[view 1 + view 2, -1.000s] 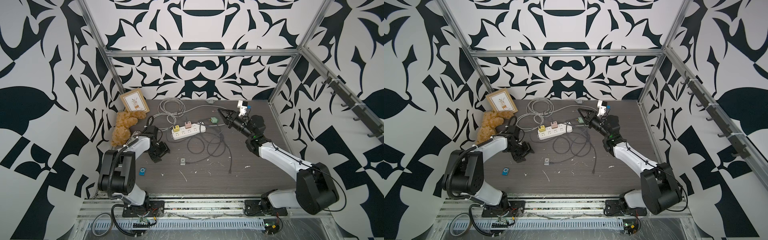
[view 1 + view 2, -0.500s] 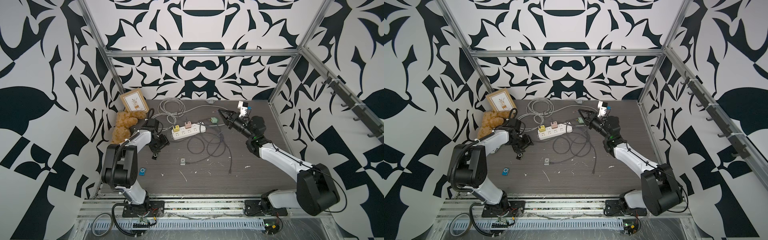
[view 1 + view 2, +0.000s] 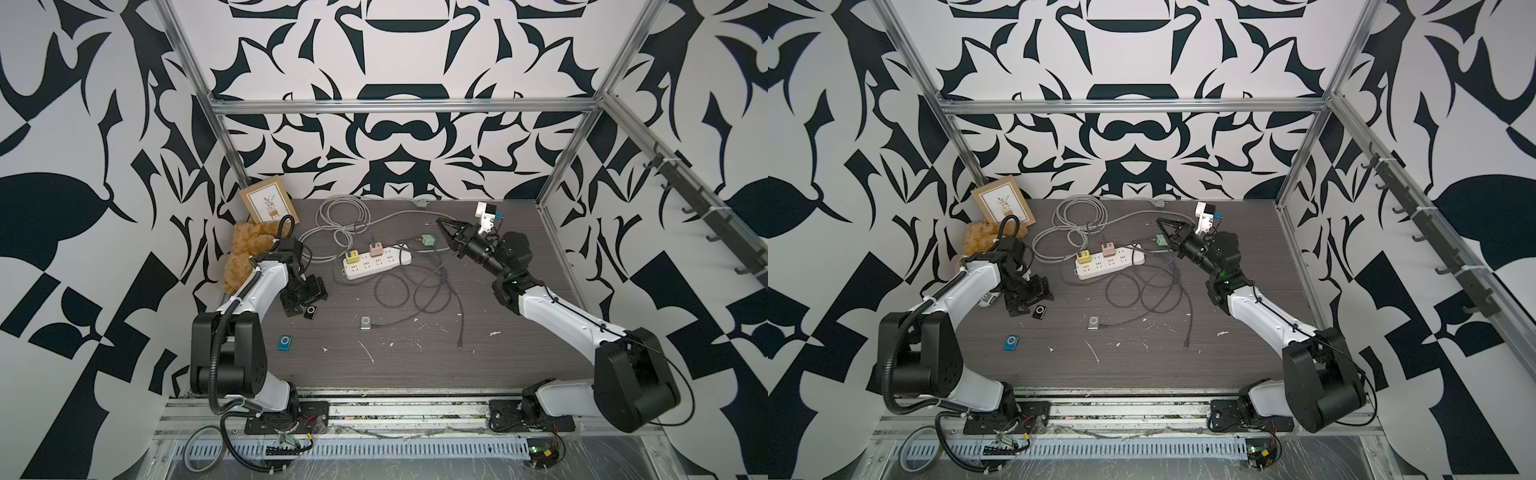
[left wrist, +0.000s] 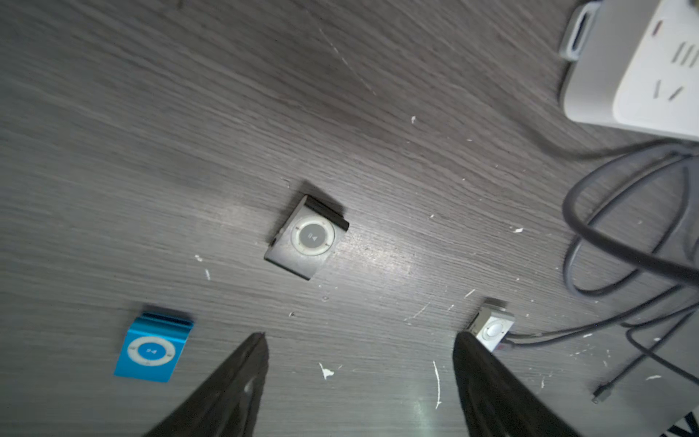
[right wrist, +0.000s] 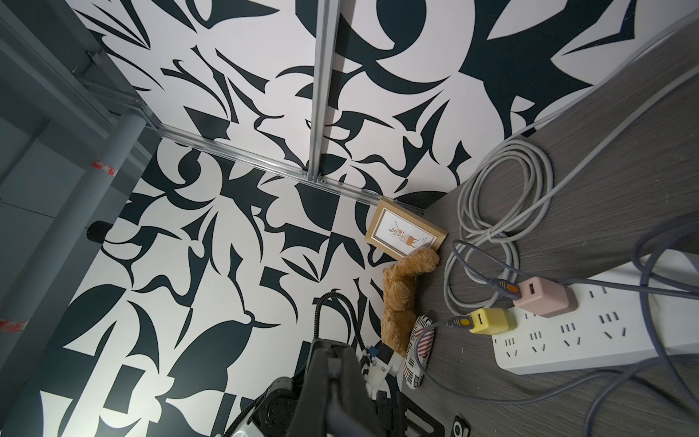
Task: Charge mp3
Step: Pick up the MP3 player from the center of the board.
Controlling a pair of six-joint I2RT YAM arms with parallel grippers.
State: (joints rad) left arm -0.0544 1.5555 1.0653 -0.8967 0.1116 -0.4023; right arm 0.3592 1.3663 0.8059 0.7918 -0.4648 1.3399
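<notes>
No word or number can be read clearly. The dark grey mp3 player (image 4: 307, 237) bears a play/pause sign at the centre of its wheel, and so does the blue mp3 player (image 4: 153, 350) (the one farther from the power strip (image 4: 643, 68)). Lettering on the striped pouch (image 5: 418, 350) beyond the strip's end, and the caption in the framed picture (image 5: 404, 230), are too small to read.

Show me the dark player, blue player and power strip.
dark player (image 4: 312, 237): left wrist view, control wheel.
blue player (image 4: 152, 350): left wrist view, control wheel.
power strip (image 3: 376, 262): in a top view, socket face.
</notes>
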